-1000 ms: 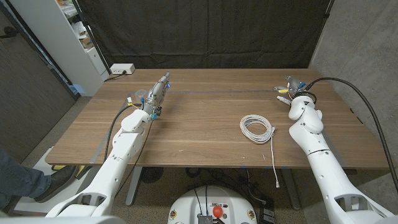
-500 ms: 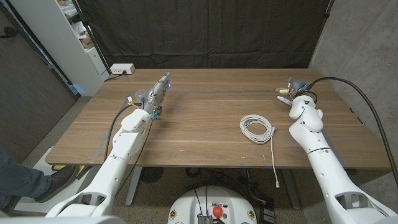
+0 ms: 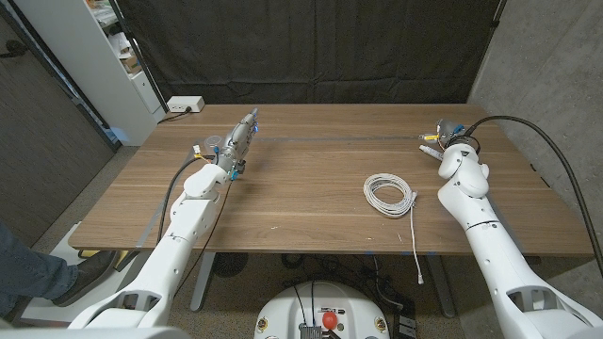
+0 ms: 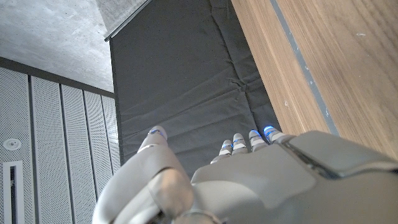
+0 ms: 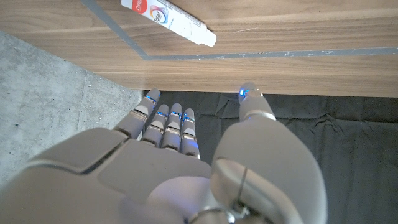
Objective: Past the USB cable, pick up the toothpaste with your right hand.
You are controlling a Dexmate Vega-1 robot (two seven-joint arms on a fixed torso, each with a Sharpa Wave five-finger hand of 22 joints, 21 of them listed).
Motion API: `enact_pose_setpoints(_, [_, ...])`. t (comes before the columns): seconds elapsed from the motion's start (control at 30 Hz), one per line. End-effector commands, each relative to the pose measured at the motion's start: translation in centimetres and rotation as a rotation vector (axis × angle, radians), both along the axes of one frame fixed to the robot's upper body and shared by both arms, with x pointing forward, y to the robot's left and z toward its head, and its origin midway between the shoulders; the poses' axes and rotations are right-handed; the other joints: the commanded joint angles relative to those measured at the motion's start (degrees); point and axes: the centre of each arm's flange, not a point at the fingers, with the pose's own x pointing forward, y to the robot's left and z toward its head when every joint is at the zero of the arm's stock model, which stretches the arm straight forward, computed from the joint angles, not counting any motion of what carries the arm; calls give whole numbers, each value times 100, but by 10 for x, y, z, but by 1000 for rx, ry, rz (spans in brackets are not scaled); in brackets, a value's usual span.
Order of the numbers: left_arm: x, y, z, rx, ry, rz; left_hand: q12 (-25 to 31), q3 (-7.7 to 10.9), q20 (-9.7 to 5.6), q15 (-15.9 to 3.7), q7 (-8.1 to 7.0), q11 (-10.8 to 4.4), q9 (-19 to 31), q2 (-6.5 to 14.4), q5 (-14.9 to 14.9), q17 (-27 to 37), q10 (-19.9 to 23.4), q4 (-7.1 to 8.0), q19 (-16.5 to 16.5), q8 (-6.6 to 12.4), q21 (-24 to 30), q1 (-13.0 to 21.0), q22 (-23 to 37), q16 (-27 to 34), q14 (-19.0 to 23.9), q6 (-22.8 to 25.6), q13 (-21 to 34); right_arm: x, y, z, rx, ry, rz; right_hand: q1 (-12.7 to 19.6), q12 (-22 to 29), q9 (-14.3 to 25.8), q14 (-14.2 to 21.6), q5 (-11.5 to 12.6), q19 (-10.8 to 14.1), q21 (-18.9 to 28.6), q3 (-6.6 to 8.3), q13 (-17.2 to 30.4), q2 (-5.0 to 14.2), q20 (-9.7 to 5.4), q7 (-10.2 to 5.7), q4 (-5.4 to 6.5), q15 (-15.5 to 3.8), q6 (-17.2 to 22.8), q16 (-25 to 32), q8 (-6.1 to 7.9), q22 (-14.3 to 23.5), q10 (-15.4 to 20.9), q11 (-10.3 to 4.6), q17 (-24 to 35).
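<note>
A wooden table [image 3: 301, 202] carries everything. A coiled white USB cable [image 3: 389, 195] lies on its right half, with one loose end trailing over the near edge. A white toothpaste tube [image 5: 168, 20] lies flat near the far right corner, just beside a grey tape line [image 3: 330, 137] that runs across the far part of the top.

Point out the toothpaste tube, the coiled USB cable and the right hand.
toothpaste tube [image 5: 168, 20]: right wrist view, on the printed middle of the white tube.
USB cable [image 3: 388, 195]: head view, on the white coil's ring.
right hand [image 5: 180, 155]: right wrist view, on the grey back of the hand.
</note>
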Motion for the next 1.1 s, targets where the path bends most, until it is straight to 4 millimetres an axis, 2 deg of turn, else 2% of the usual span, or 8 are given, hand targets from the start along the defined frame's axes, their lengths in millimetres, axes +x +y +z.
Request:
enact_pose_setpoints(0.03, [-2,4,1,0,-1,10,-9,11,40,20,-3,32,16,21,-15,12,-326,-45,-455,16,-3,46,31,-2,-411,-35,10,4,-2,1,-1,22,-14,98,45,24,94,54,47,46,28,13,-1,7,-8,0,-17,87,32,43,29,92,5,9])
enact_pose_setpoints(0.9, [-4,1,2,8,-2,23,-2,7,57,25,2,37,16,35,-20,12,-322,-66,-467,26,-2,48,31,3,-413,-21,11,11,-2,-3,-29,75,-35,225,53,27,279,104,148,53,63,13,-23,-14,-35,24,-44,252,56,51,33,305,-26,13])
enact_pose_setpoints(1.0, [-4,1,1,15,0,25,-1,7,60,23,-2,40,16,36,-21,12,-321,-68,-466,27,-1,48,31,5,-408,-20,11,12,-3,-4,-28,79,-39,268,70,28,400,119,229,73,74,12,-33,-69,-82,33,-104,326,82,57,36,432,-87,13])
enact_pose_setpoints(1.1, [-4,2,1,10,1,23,-2,7,58,21,1,59,17,38,-21,12,-326,-71,-467,28,-1,49,31,4,-411,-19,11,13,-3,-5,-29,85,-46,292,74,29,476,128,285,85,82,12,-36,-81,-85,40,-117,375,97,61,39,498,-72,14])
